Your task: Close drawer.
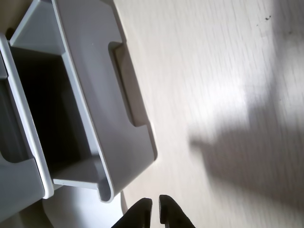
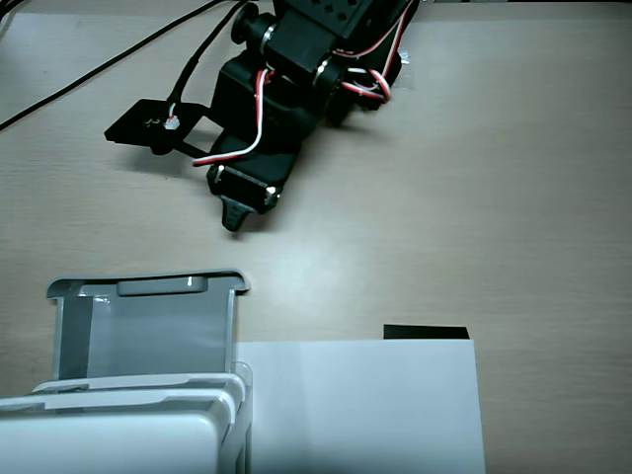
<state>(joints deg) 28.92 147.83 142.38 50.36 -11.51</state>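
The drawer stands pulled well out of the white cabinet at the near left corner of the desk, its rounded front rim and long handle slot facing the far edge, where the arm is based. This leaves the front face open to a straight push from the arm's side, which is probably why the cabinet faces that way. In the wrist view the drawer appears empty, with its interior in shadow. A white paper sheet lies flat beside the cabinet along the near edge, touching or nearly touching it, with a small black patch at its far edge. The arm reaches down from the far edge, folded low and angled toward the near left corner. The claw hangs just above the desk, short of the drawer front and apart from it. In the wrist view the claw shows its tips nearly together, with only a thin gap, and holds nothing. Judgement: the push has not begun; the nearly closed tips suit pressing against the front face.
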